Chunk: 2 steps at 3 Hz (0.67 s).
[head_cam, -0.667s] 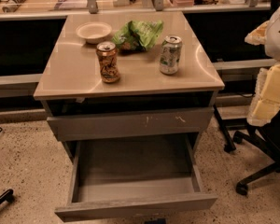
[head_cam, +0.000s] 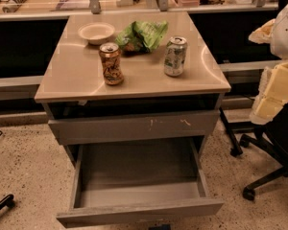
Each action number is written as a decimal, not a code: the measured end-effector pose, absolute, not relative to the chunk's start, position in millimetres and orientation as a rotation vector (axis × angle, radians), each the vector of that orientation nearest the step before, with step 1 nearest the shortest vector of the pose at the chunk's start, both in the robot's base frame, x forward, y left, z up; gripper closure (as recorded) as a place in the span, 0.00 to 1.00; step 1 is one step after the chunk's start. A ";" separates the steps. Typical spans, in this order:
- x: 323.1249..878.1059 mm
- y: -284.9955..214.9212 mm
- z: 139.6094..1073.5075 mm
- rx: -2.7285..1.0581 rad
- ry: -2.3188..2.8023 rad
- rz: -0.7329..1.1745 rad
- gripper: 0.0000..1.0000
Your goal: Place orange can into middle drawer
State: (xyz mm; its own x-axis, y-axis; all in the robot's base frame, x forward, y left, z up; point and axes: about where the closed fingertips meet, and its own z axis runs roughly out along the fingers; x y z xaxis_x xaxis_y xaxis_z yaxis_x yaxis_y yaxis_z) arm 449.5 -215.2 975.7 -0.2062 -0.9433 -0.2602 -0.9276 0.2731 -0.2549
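The orange can [head_cam: 110, 63] stands upright on the left middle of the beige cabinet top [head_cam: 77, 80]; it has orange-brown patterned sides and a silver top. The middle drawer [head_cam: 139, 176] is pulled open below, showing a smooth grey inside with nothing in it and a plain front panel at the bottom of the view. My gripper [head_cam: 277, 87], a white and cream shape, sits at the right edge of the view, well to the right of the cabinet and apart from the can.
A silver-and-green can [head_cam: 175, 56], a crumpled green bag [head_cam: 143, 35] and a pale bowl [head_cam: 96, 32] share the cabinet top. A shut drawer front with pale scratch marks [head_cam: 134, 126] is above the open drawer. An office chair base [head_cam: 259, 176] stands at the right.
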 end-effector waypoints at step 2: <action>516.6 -173.4 979.2 -1.582 1.986 0.158 0.00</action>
